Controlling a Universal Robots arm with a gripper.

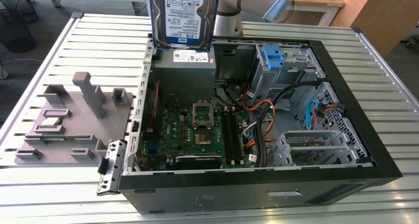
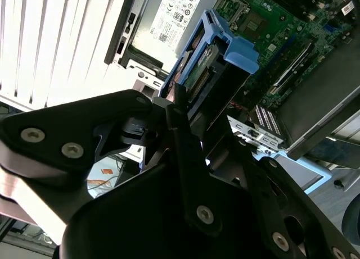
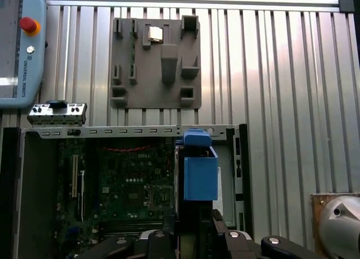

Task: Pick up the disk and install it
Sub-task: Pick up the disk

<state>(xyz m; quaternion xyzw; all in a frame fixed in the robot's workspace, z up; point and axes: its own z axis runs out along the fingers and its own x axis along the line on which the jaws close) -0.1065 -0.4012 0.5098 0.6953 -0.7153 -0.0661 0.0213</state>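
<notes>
In the exterior view, the disk (image 1: 182,15) stands upright above the far edge of the open computer case (image 1: 262,192), over the grey power supply (image 1: 185,74). Its long axis is vertical and its labelled face looks at the camera.

In the second wrist view, my gripper (image 2: 205,110) is clamped on the disk, jaws closed on it. Its long axis runs straight out from my fingers (image 2: 188,141), and the blue carrier frame (image 2: 239,54) end points away from me toward the motherboard (image 2: 270,23).

In the first wrist view, I see the disk end-on, blue end down, over the case beside the motherboard.
</notes>
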